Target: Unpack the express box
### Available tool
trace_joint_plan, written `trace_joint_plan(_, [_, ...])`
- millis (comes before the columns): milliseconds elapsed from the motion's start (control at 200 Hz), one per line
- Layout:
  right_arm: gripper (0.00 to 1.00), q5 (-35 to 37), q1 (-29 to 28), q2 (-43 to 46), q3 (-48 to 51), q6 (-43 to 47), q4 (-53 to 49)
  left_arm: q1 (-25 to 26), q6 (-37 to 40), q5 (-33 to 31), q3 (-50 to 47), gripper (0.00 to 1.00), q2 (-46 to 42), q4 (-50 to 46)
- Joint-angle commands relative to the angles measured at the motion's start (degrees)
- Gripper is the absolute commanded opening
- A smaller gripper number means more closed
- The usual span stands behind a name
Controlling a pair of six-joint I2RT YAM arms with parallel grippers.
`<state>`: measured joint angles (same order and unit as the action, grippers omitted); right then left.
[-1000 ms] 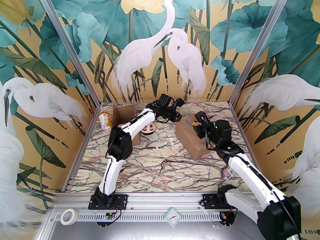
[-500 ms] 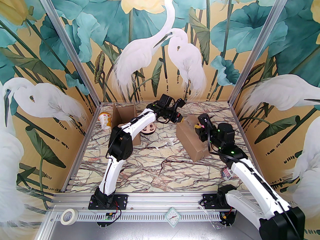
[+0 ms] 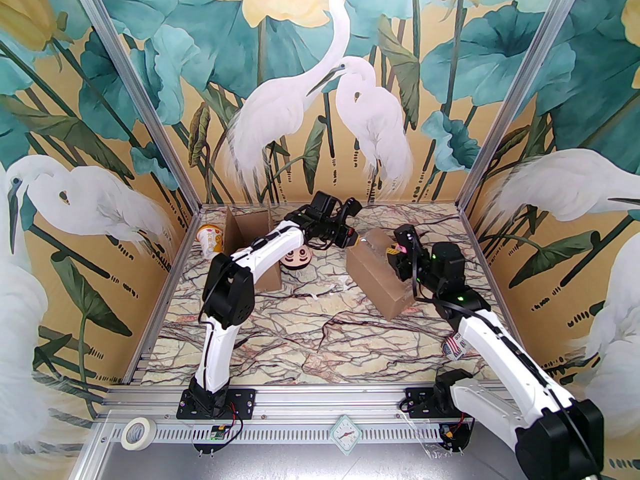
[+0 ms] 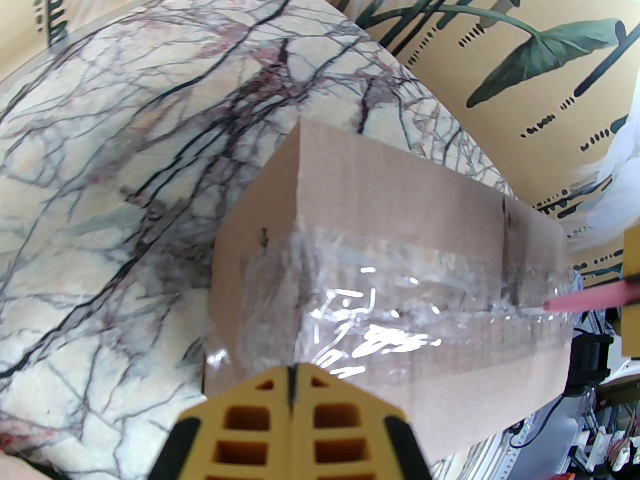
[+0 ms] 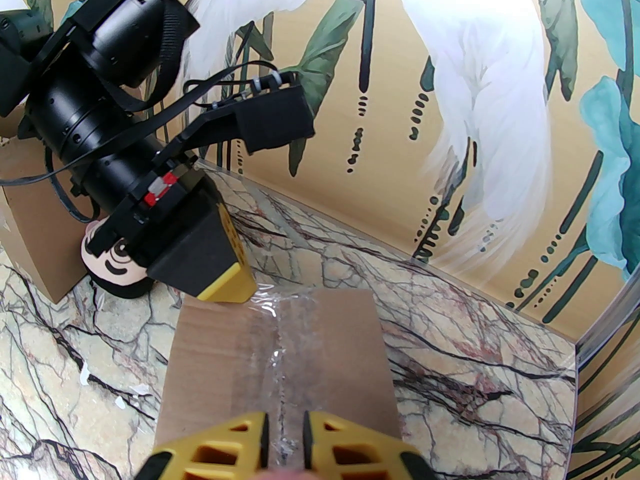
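The express box (image 3: 375, 278) is a brown carton lying at the table's right centre, sealed lengthwise with crinkled clear tape (image 4: 380, 313). My left gripper (image 3: 354, 240) is shut, its yellow tips pressed to the box's far left end (image 5: 230, 285). In the left wrist view the left gripper (image 4: 292, 383) rests against the taped end face. My right gripper (image 3: 391, 254) hovers over the box top, shut on a thin pink tool (image 4: 585, 300) whose tip meets the tape. In the right wrist view the right gripper (image 5: 285, 438) stands over the tape seam (image 5: 295, 338).
An opened cardboard box (image 3: 250, 233) stands at the back left with a noodle cup (image 3: 210, 240) beside it. A round doll face (image 3: 297, 257) lies under the left arm. White scraps (image 3: 320, 293) dot the marble. A tape roll (image 3: 137, 433) sits on the front rail.
The left arm has swung a little leftward with its gripper still at the box's end. The box has shifted slightly left. The right gripper stays over the top.
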<state>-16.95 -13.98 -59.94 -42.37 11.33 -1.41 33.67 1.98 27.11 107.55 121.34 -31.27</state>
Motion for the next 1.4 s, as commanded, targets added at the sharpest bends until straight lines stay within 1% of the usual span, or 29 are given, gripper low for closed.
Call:
trace_joint_plan(0, [0.00,-2.73,-0.22,-3.30,-0.88,-1.55,-2.61,-3.14,-1.53,-10.22,-6.47,0.00,0.14,-7.22])
trace_joint_plan(210, [0.00,-5.09,-1.14,-8.61,-4.10,-0.66,-0.24,-4.73,-1.82,-11.24,-10.46,0.00,-3.37,-6.34])
trace_joint_plan(385, [0.00,-4.98,-1.23,-9.80,-4.63,0.73,-0.21,-5.97,-1.87,-11.21,-9.07,0.00,-2.36,-7.13])
trace_joint_plan(515, [0.00,-4.20,-1.23,-8.62,-4.39,1.08,-1.87,-6.07,-1.93,-11.72,-6.28,0.00,-0.21,-9.01])
trace_joint_plan(670, [0.00,-3.53,-1.23,-5.64,-2.65,-0.02,-3.01,-6.22,-2.81,-12.59,-5.90,0.00,0.56,-9.25])
trace_joint_plan(885, [0.00,-6.13,-1.14,-2.86,-1.07,-2.04,-6.11,-6.25,-3.80,-12.27,-5.45,0.00,1.05,-9.16])
trace_joint_plan(1120, [0.00,-7.02,-0.54,-1.81,-0.22,-4.35,-6.95,-6.25,-4.20,-12.60,-4.74,0.00,1.27,-9.47])
trace_joint_plan(1395, [0.00,-7.76,0.57,0.35,0.44,-4.61,-9.49,-6.25,-4.20,-13.55,-4.36,0.00,1.45,-10.22])
